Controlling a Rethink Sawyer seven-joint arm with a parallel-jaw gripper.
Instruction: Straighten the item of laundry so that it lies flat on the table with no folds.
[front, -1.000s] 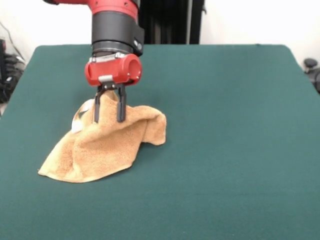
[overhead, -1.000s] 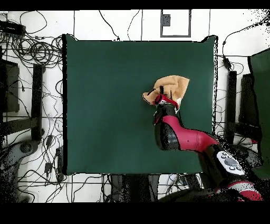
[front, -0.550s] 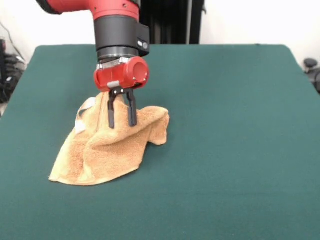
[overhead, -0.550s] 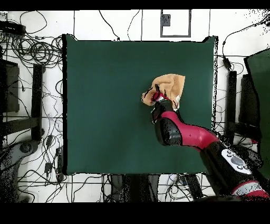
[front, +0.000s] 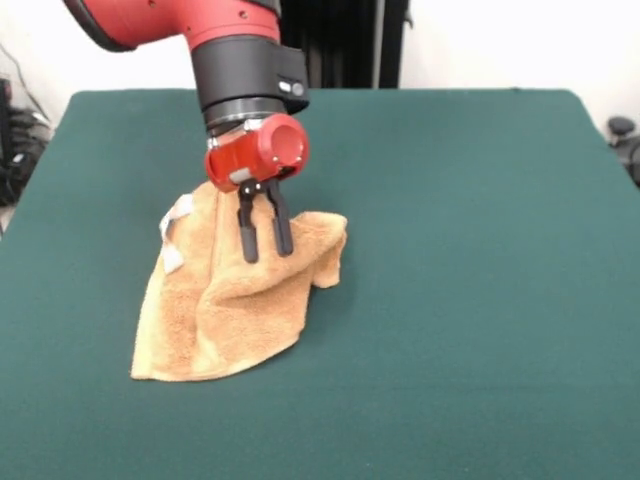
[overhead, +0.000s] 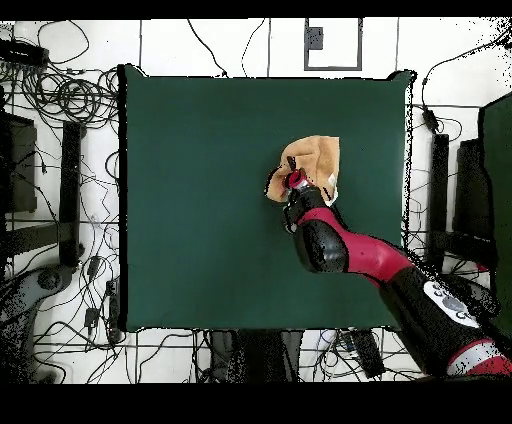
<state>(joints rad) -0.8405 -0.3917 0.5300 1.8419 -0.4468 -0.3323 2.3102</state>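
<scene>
The item of laundry (front: 225, 310), a tan-orange towel, lies crumpled on the green table (front: 470, 250), left of centre in the front view. Its upper part is pulled up into a peak under my gripper (front: 266, 244), whose two black fingers (front: 248, 240) are closed on a raised fold. A white tag (front: 176, 212) shows on the towel's left edge. From overhead, the laundry (overhead: 312, 160) sits right of the table's centre, and my gripper (overhead: 292, 182) covers its lower left part. The fold hides the cloth underneath.
The table's edge (overhead: 404, 150) runs a short way right of the towel in the overhead view. Cables and stands (overhead: 60, 100) crowd the floor around the table.
In the front view my gripper has moved right and a little nearer, dragging the towel with it. The towel's low left corner has slid right, and the cloth now hangs narrower.
</scene>
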